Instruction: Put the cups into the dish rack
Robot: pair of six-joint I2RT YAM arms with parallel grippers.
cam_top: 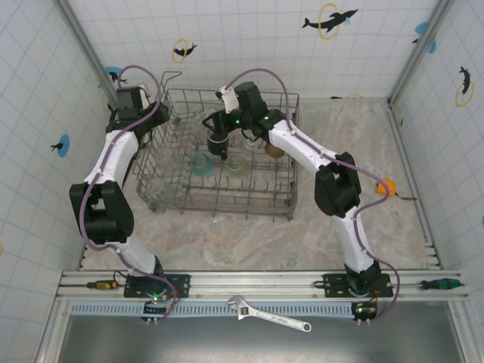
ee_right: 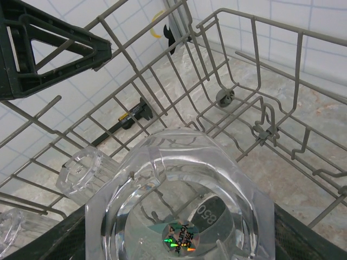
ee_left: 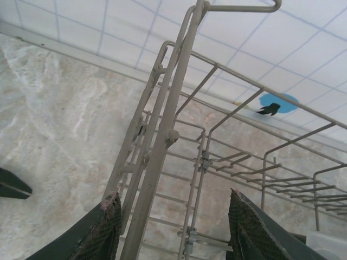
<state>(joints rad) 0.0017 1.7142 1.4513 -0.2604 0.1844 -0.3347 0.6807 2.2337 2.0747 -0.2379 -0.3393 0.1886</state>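
Marbled table (cam_top: 340, 249): the dish rack (cam_top: 219, 203) holds a teal cup (cam_top: 200, 163), pale green cup (cam_top: 237, 162), amber tumbler (cam_top: 274, 149). The right gripper (cam_top: 219, 147) clamps a clear glass (ee_right: 179, 206) inside it, not yet released; the left gripper (ee_left: 176, 216) straddles the rack's corner, jaws apart. Looks nearly done.

The grey wire dish rack (cam_top: 227, 198) holds a teal cup (cam_top: 201, 163), a green cup (cam_top: 237, 163) and an amber tumbler (cam_top: 274, 150); a clear glass (ee_right: 179, 206) hangs gripped inside it.
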